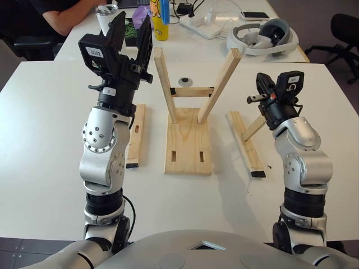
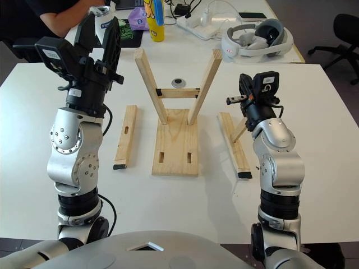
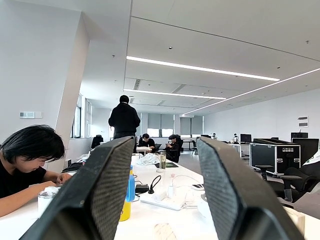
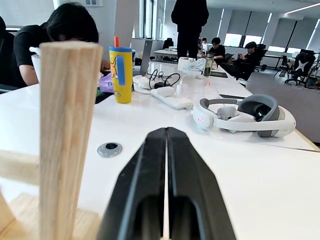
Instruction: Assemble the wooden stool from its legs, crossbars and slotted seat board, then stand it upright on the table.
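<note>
Left eye view, centre: shows slotted seat board [image 1: 188,147] flat on white table [image 1: 45,140], one leg pair [image 1: 165,84] standing in it. Seems mid-assembly; next calls for grasping a loose bar [image 1: 134,148], right of board. Left gripper [image 1: 132,23], upper left, fingers apart; right gripper [image 1: 262,81], centre right, fingers together. Open-plan office [image 3: 165,130] behind.

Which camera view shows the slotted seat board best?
The left eye view: the whole seat board lies flat on the table, both empty slots visible. The right eye view shows the same. The right wrist view catches a corner of it.
</note>
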Robot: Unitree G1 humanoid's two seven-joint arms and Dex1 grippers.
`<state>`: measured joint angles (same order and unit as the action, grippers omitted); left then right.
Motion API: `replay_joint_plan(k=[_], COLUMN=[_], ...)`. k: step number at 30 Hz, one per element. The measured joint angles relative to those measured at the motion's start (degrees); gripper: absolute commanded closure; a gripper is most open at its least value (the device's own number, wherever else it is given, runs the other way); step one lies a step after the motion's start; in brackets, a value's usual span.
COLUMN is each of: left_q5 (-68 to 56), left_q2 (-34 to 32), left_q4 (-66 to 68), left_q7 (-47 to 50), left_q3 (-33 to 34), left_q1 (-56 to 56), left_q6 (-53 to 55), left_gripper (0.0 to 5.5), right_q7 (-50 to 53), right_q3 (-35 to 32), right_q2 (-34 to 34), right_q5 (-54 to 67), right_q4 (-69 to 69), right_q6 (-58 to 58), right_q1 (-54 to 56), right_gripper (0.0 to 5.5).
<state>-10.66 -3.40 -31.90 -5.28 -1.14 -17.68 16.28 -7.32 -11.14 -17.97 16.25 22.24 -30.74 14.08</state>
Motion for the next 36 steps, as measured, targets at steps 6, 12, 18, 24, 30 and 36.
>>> replay_joint_plan(k=[6,12,18,24,30,36], left_q5=[0.31,2.47,4.25,5.24,5.17,4.99], left_q2=[0.1,0.34,1.11,1.5,1.42,1.21], left_q4=[-0.13,-3.88,-7.79,-9.59,-10.15,-10.14], left_q7=[0.41,3.03,5.89,7.28,7.3,6.8], left_q3=[-0.02,0.33,0.1,-0.55,-0.69,-0.42], left_q1=[0.62,4.54,8.88,10.5,10.58,10.35], left_q6=[-0.4,-0.32,0.16,1.47,2.69,3.36], left_gripper=[3.2,3.2,3.2,3.2,3.2,3.2], right_q7=[0.47,-17.53,-27.6,-27.33,-24.73,-23.69], right_q3=[-7.43,-2.81,-1.52,-1.49,-1.48,-1.5], right_q2=[-9.04,-19.93,-28.72,-28.78,-27.9,-24.99], right_q5=[-5.09,-4.0,2.95,9.09,10.34,12.95], right_q4=[-7.84,-7.87,-0.72,2.57,3.04,5.35], right_q6=[3.88,-6.71,-23.1,-37.72,-47.45,-53.67], right_q1=[2.49,-16.95,-19.18,-10.33,-8.22,-7.7], right_gripper=[5.49,5.24,4.35,3.4,2.37,1.45])
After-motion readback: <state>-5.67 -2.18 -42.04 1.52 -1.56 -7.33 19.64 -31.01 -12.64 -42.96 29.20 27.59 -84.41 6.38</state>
